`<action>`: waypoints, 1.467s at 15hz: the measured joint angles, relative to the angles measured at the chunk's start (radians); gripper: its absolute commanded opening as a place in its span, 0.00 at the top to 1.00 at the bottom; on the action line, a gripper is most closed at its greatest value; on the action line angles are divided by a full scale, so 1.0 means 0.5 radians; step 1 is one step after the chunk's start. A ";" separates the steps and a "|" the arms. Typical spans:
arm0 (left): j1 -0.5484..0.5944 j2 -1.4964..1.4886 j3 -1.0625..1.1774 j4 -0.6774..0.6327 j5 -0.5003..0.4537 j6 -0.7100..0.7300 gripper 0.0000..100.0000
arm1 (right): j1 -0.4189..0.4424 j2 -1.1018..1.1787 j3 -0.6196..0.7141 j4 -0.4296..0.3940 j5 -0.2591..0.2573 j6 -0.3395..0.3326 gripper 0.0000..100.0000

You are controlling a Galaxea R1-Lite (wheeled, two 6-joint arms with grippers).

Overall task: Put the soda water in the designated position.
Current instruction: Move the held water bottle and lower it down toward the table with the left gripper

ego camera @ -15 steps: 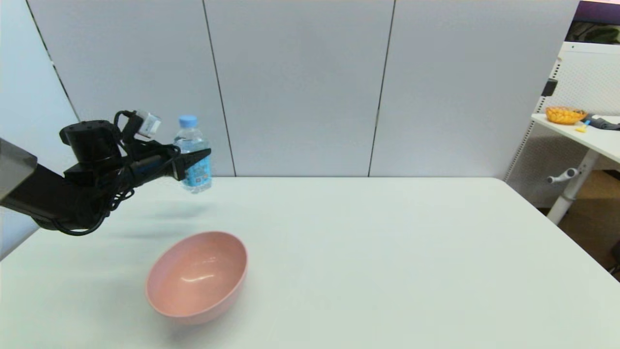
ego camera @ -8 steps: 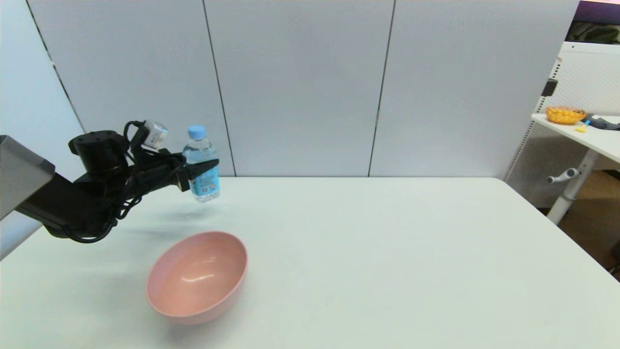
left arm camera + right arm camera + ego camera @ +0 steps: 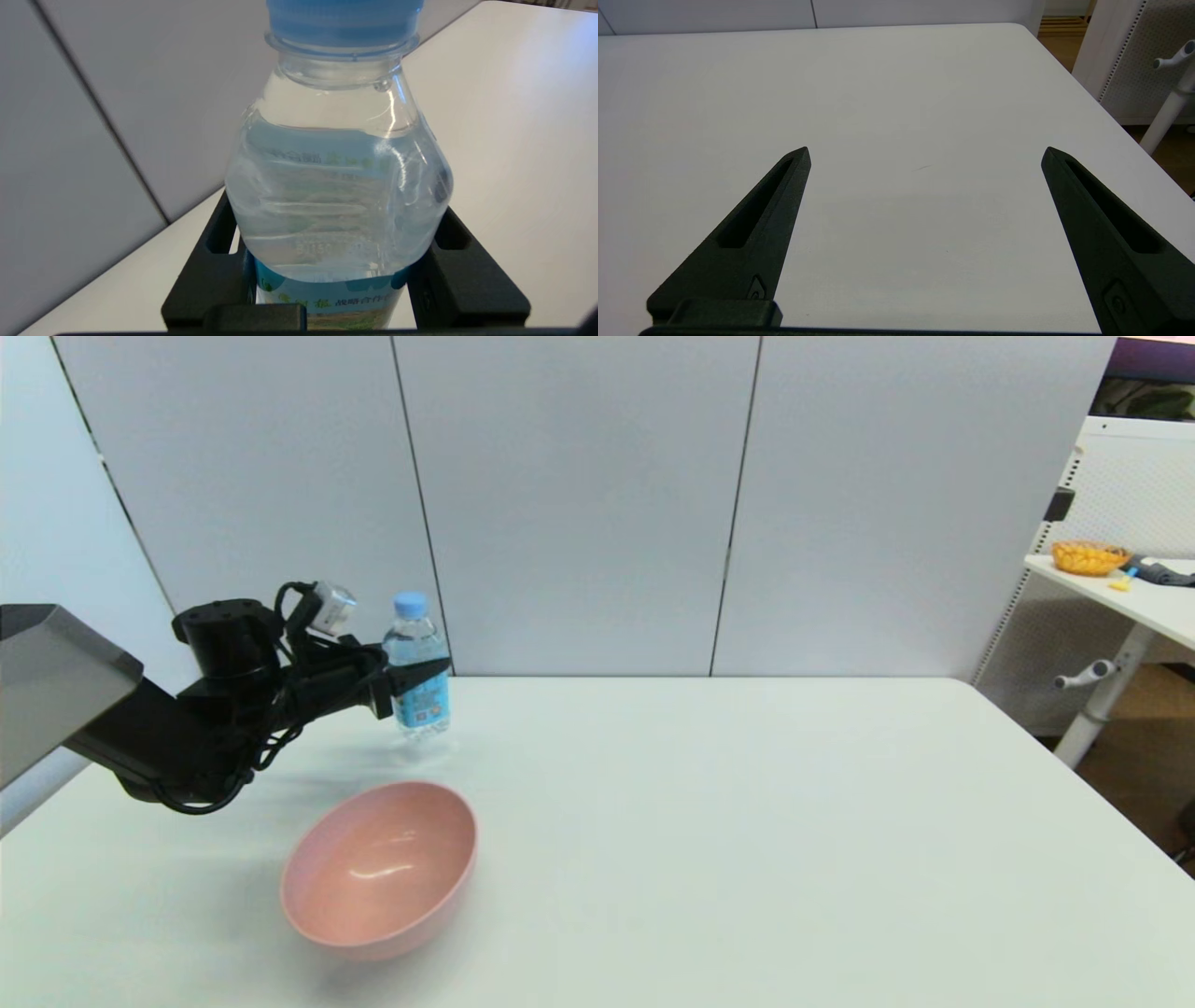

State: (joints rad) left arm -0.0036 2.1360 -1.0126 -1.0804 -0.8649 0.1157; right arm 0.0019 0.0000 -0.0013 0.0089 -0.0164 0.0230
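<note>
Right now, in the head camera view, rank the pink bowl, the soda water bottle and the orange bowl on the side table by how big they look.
1. Pink bowl, largest, though it is nearest the camera.
2. Soda water, held in the left gripper.
3. Orange bowl, smallest, but farthest away, so true size is unsure.

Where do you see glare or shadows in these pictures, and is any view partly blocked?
Head view: a bright glare streak lies inside the pink bowl, and a soft shadow lies on the table under the left gripper. Left wrist view: the soda water blocks the middle of the picture.
</note>
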 measured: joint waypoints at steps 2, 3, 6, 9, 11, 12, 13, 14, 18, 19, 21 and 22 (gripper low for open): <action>-0.049 0.010 0.023 -0.001 0.000 0.000 1.00 | 0.000 0.000 0.000 0.000 -0.001 -0.001 0.00; -0.066 0.012 0.033 0.000 0.000 -0.001 1.00 | 0.000 0.000 0.000 0.000 -0.001 -0.001 0.00; -0.100 0.026 0.052 -0.006 0.002 0.000 1.00 | 0.000 0.000 0.000 0.000 0.000 0.000 0.00; -0.104 0.038 0.082 -0.049 0.003 -0.001 1.00 | 0.000 0.000 0.000 0.000 -0.001 0.000 0.00; -0.105 0.046 0.098 -0.063 0.006 -0.003 1.00 | 0.000 0.000 0.000 0.000 0.000 -0.001 0.00; -0.104 0.051 0.108 -0.064 0.006 -0.003 1.00 | 0.000 0.000 0.000 0.000 0.000 0.001 0.00; -0.104 0.057 0.112 -0.070 0.006 -0.003 1.00 | 0.000 0.000 0.000 0.000 -0.001 0.000 0.00; -0.103 0.060 0.119 -0.074 0.006 -0.003 1.00 | 0.000 0.000 0.000 0.000 0.000 0.000 0.00; -0.097 0.066 0.164 -0.109 0.006 -0.004 1.00 | 0.001 0.000 -0.001 0.000 0.000 0.000 0.00; -0.091 0.065 0.173 -0.119 0.006 -0.005 1.00 | 0.000 0.000 -0.001 0.001 0.000 0.001 0.00; -0.077 0.063 0.183 -0.131 0.006 -0.006 1.00 | 0.000 0.000 -0.001 0.000 0.000 0.000 0.00; -0.071 0.063 0.187 -0.134 0.006 -0.006 1.00 | 0.000 0.000 -0.001 0.000 0.000 0.000 0.00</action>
State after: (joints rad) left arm -0.0389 2.1672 -0.9191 -1.1477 -0.8619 0.1130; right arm 0.0019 0.0000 -0.0017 0.0089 -0.0164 0.0230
